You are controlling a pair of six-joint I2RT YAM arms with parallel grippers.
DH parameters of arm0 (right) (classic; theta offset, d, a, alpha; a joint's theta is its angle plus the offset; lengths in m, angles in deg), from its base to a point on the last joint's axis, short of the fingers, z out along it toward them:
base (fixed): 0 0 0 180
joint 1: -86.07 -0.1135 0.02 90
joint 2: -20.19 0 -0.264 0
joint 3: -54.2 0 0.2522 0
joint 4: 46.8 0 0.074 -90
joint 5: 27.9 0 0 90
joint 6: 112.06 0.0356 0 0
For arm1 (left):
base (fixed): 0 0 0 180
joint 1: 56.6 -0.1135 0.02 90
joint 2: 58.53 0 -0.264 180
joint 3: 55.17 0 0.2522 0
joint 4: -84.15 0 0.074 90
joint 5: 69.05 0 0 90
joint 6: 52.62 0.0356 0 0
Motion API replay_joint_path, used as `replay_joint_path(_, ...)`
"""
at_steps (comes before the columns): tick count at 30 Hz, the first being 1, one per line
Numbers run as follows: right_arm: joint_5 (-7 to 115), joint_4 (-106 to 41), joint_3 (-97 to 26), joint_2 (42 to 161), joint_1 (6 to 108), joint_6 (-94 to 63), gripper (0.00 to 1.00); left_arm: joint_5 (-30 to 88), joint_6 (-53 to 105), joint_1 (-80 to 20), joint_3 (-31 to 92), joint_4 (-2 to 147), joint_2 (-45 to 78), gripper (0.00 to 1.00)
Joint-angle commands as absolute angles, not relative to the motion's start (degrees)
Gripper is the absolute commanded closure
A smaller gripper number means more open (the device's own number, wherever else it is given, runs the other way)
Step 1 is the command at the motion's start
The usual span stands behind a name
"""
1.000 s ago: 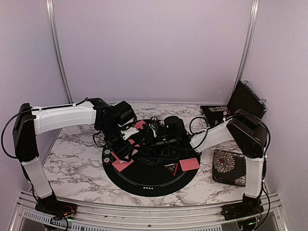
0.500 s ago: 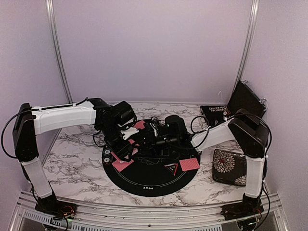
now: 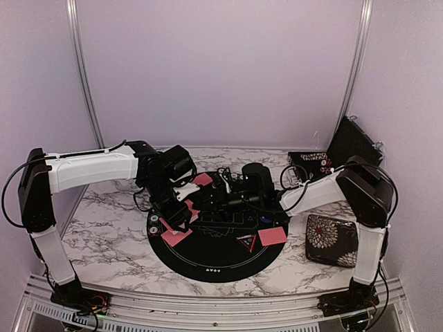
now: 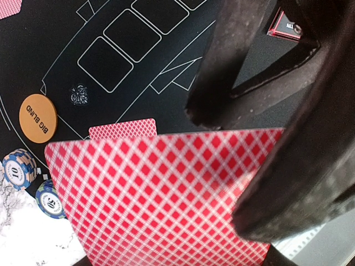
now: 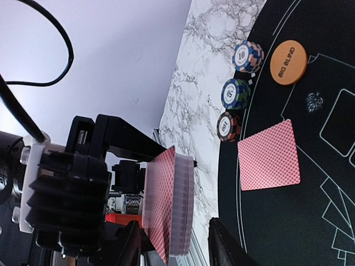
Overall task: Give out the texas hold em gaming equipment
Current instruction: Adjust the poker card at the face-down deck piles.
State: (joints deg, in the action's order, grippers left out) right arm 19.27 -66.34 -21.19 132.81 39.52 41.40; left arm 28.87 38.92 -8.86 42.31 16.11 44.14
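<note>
Presently we find the deck of cards [image 5: 169, 205] pinched in the left gripper [image 3: 181, 207], roughly flat and backs up, above the left side of the mat [image 3: 208, 259]. Its long axis appears to run toward the right gripper [image 5: 176, 239], whose jaws stand apart astride the free end. We judge the cards light, slick and prone to fanning; take the top card by that free edge.

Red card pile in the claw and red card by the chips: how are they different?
The thick pile of red diamond-backed cards is held roughly flat in the left claw; the single red diamond-backed card lies flat on the round black mat. Same backs.
</note>
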Motion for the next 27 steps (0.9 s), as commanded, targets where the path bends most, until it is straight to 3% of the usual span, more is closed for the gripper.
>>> replay_joint_path(1,20.15,-66.48,-20.38,130.03,40.4,40.9,0.61,29.21,39.49,-8.72,42.07,15.28,42.18,0.45)
replay_joint_path(27,19.48,-67.99,-18.45,128.95,39.23,42.75,0.73,29.0,39.58,-8.73,42.08,15.37,42.57,0.45)
